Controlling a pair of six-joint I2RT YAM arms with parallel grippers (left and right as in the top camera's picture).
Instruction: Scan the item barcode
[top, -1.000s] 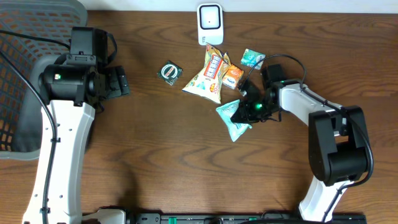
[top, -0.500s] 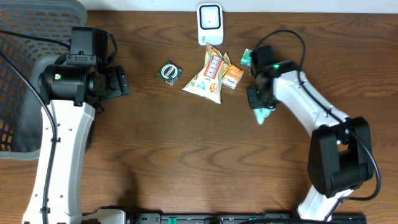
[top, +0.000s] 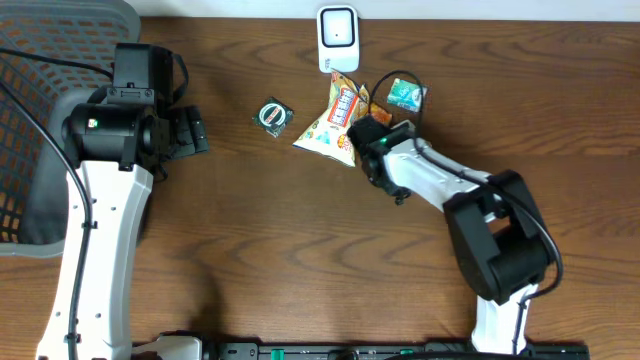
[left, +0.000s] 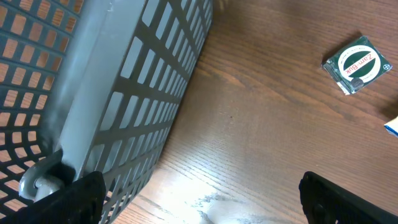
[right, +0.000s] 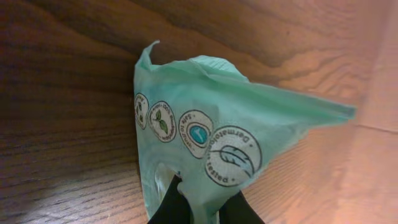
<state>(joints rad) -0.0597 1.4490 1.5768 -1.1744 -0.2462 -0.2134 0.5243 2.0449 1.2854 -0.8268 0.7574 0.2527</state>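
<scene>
The mint-green packet (right: 205, 140) hangs crumpled above the wood table, printed with round seals, pinched at its lower edge. The white scanner (top: 337, 33) stands at the table's far edge.

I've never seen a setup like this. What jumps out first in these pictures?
The right hand, pinching a crumpled mint-green packet printed with round badges, just above the wooden table near its middle. Close behind it lies a cluster of snack packets below a white scanner at the far edge. At the left, a grey mesh basket sits beside the wide-open left hand.
</scene>
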